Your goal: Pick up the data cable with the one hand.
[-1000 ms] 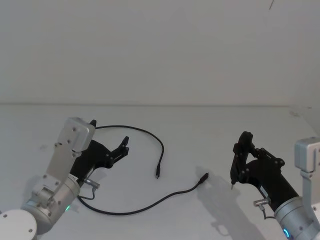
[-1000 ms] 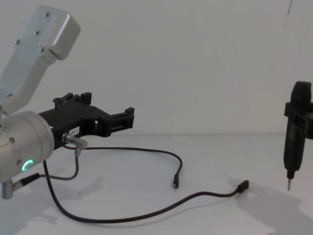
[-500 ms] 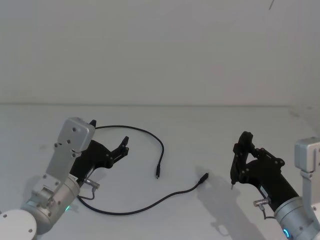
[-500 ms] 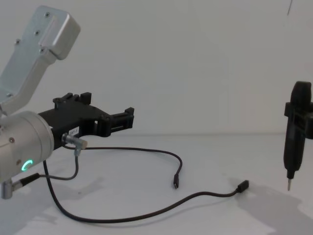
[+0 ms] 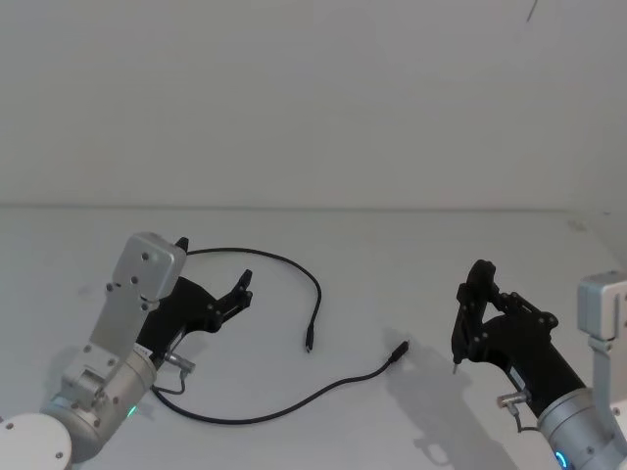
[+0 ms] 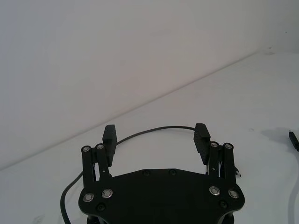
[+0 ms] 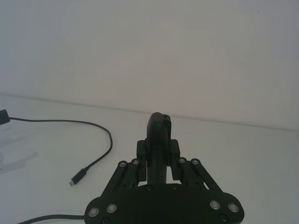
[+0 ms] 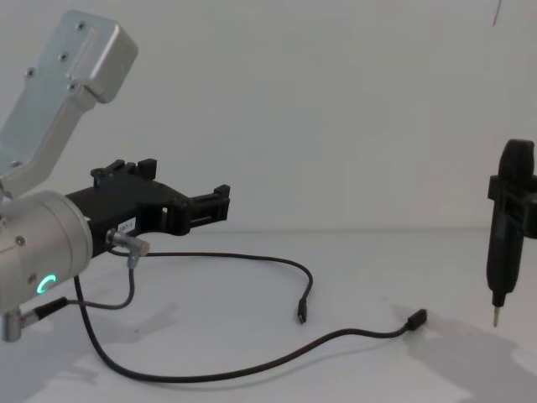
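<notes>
The data cable (image 5: 315,294) is a long thin black cord lying in a loose loop on the white table, with one plug (image 5: 308,345) near the middle and the other plug (image 5: 400,348) just right of it. My left gripper (image 5: 213,264) hovers open over the loop's left part, nothing between its fingers; it is also seen from the side (image 8: 185,185) and from the wrist (image 6: 155,133), where the cable (image 6: 154,128) curves beyond the fingertips. My right gripper (image 5: 468,294) hangs at the right, shut on a slim black tool (image 8: 503,243) with a thin metal tip.
A short grey wire with a silver plug (image 8: 126,245) hangs from the left wrist. The table is a bare white surface ending at a white wall behind. The cable's lower run (image 8: 277,363) sweeps across the table's near side.
</notes>
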Motion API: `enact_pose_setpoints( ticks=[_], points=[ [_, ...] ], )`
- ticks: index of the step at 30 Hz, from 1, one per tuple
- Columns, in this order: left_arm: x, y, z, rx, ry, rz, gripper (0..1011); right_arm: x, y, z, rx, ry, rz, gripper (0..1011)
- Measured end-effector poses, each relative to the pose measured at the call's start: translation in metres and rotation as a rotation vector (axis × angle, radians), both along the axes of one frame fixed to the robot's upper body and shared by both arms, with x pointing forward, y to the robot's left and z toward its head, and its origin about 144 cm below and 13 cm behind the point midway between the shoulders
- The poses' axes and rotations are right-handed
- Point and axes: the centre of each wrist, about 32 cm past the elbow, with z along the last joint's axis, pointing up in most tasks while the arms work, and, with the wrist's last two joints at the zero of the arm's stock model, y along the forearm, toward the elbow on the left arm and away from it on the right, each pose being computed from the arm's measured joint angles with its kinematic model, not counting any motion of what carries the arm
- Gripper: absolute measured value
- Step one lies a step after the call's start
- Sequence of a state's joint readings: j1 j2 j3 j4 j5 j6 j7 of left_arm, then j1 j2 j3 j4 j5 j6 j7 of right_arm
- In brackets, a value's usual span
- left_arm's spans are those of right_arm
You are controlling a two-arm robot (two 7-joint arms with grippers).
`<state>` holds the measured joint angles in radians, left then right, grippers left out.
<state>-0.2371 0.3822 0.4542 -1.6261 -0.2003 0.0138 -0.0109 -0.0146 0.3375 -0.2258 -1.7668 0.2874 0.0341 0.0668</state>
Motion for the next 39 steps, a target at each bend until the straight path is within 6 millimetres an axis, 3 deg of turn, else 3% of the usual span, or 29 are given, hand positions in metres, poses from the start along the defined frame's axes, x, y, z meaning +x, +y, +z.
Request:
enact_pose_setpoints(
  ticks=[39],
  points=[
    [-0.0005, 0.0041, 0.0022, 0.026, 0.014, -0.018, 1001, 0.0000, 0.0000, 0.0000, 0.000, 0.000, 0.000, 279]
  ],
)
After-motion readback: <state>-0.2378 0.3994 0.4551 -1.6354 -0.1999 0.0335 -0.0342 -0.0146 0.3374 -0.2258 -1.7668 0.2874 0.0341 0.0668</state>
